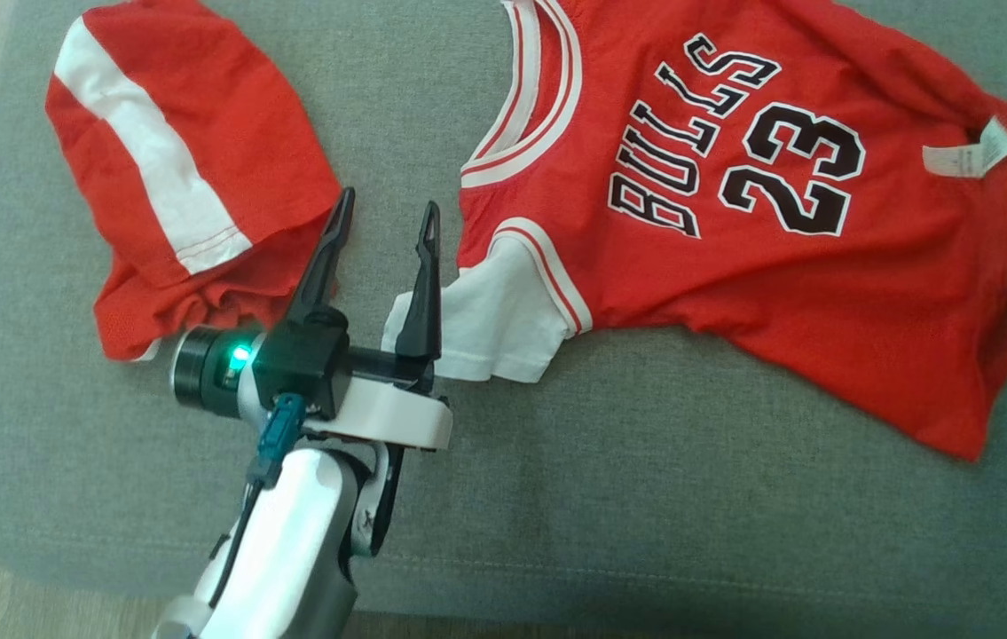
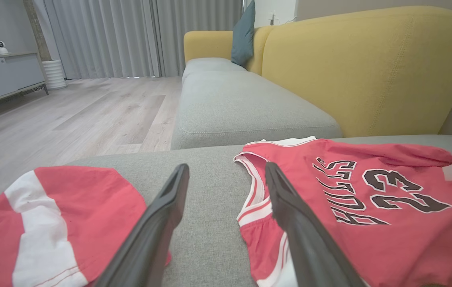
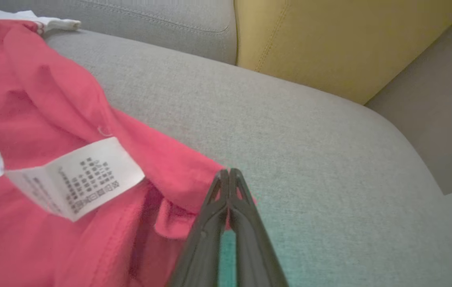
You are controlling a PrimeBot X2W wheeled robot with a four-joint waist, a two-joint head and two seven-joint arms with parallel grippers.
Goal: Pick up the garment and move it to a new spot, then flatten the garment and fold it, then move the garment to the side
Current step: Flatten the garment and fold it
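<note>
Red jersey (image 1: 734,222) lay rumpled toward the cushion's (image 1: 556,488) right edge, its hem pinched in the closed right gripper (image 3: 229,171). The left gripper (image 1: 388,200) hung wide open and empty beside the shorts (image 1: 175,177). So thin a pinch probably called for a slow, low lift.

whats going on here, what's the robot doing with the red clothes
A two-armed robot is working on a red jersey that lies spread out but rumpled on a grey sofa cushion. Its right pincer is shut at the jersey's edge near the white label, apparently pinching the fabric. Its left pincer is open over the cushion, between the jersey and a pair of red shorts, holding nothing. Nothing is folded yet.
</note>
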